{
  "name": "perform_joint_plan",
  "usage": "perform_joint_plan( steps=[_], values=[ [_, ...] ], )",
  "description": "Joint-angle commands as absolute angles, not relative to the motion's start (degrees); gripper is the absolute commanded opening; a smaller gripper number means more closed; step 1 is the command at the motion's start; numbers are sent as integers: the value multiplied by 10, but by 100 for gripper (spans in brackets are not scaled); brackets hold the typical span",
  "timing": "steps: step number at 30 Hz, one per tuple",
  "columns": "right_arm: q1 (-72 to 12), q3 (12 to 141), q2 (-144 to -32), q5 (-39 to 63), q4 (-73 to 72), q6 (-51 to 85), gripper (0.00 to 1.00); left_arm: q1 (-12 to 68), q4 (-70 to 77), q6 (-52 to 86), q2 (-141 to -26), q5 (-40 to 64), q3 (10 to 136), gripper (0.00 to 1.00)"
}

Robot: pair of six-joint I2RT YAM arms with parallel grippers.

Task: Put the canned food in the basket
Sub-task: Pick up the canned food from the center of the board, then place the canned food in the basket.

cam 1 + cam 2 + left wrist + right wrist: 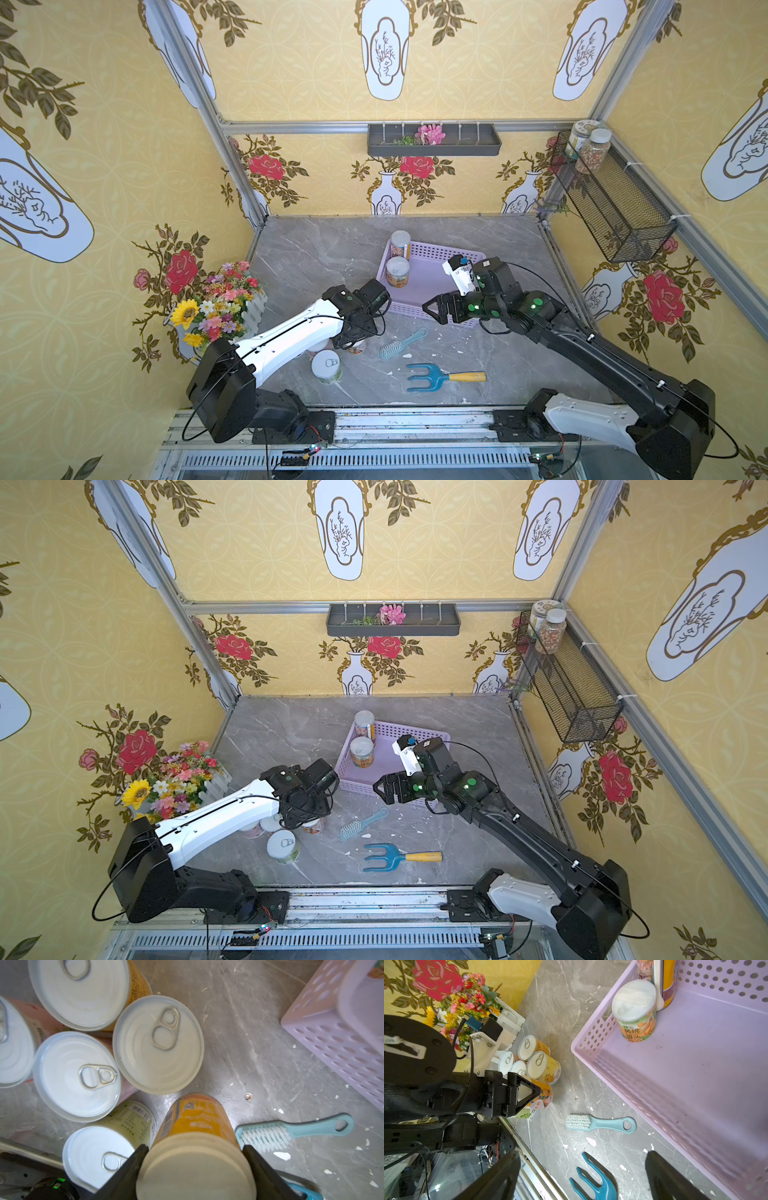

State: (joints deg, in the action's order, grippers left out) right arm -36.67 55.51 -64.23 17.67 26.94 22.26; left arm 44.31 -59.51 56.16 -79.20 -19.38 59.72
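Note:
My left gripper [195,1148] is shut on an orange-labelled can [197,1126] with a plain cream top, at the edge of a tight cluster of several pull-tab cans [158,1043]. From above, the wrist hides most of this can [358,347], and one cluster can [327,365] stands nearer the front. The lilac basket [440,257] sits mid-table and holds two upright cans, a taller one [400,244] and a shorter one [397,271]. My right gripper [432,309] hangs open and empty over the basket's front rim [591,1057].
A light-blue brush [402,344] and a blue hand rake [440,377] lie in front of the basket. A flower pot [220,307] stands at the left wall. The black wire basket [611,199] with jars and a grey trough [432,141] hang on the walls.

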Motion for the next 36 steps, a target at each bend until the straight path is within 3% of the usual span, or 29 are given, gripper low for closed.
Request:
perform_joint_plan(
  steps=[1,11,19,26,36],
  values=[
    [-367,531,-617,160,200,235,97,446,-637,563,-778,-204,626,61],
    [-365,534,-620,120,239,239,97,446,-637,494,-816,-207,757,57],
    [-360,558,-634,184,288,185,97,446,-581,419,-893,-187,849,54],
    [-312,567,-627,223,329,149,98,441,-444,261,-920,-135,857,52],
    [-234,557,-595,270,374,129,98,414,-391,119,-994,-116,893,43]
  ],
)
